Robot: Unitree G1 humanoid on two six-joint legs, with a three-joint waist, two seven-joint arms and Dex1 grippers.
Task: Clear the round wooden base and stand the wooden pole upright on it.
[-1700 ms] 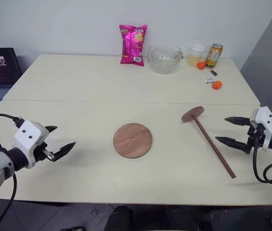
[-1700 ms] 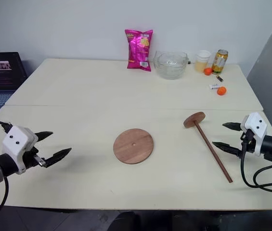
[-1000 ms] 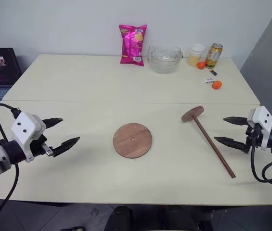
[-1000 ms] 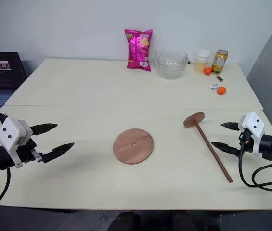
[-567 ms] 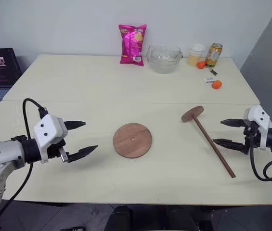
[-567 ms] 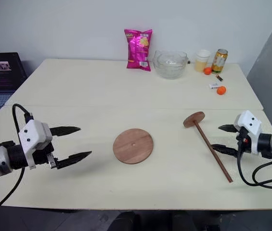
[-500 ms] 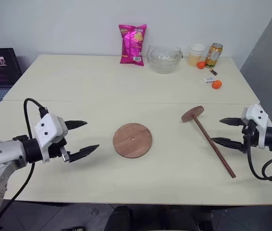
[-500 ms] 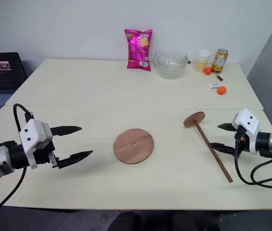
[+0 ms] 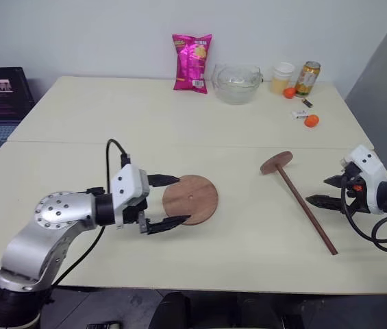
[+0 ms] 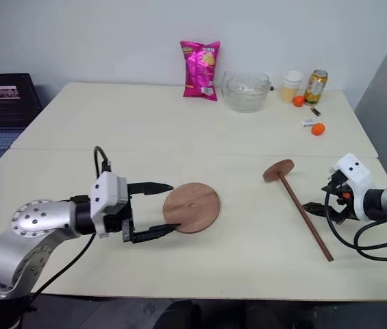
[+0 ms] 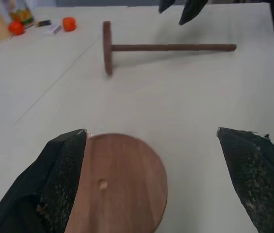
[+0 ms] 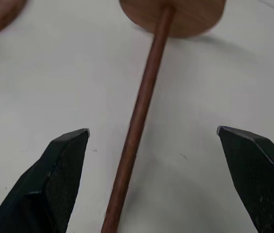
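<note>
The round wooden base [image 9: 192, 199] lies flat mid-table with nothing on it, its centre hole visible [image 11: 120, 184]. My left gripper [image 9: 181, 200] is open, well above the table, its fingers straddling the base's left edge. The wooden pole [image 9: 304, 208] lies on its side to the right, its disc end [image 9: 275, 162] pointing away from me. Just right of the rod's middle, my right gripper [image 9: 318, 190] is open and tilted down at the rod. The right wrist view has the rod [image 12: 141, 107] running between the two fingers [image 12: 61, 179], untouched.
Along the far edge stand a pink chip bag [image 9: 192, 63], a glass bowl [image 9: 235, 82], a cup [image 9: 281, 77] and a can [image 9: 307, 77], with two small oranges [image 9: 309, 120] near them. A laptop [image 9: 1, 89] sits off the table's left side.
My left gripper has swept right across the table to the base's left edge. The right gripper stayed in place but tipped downward toward the rod. Both stayed open.
</note>
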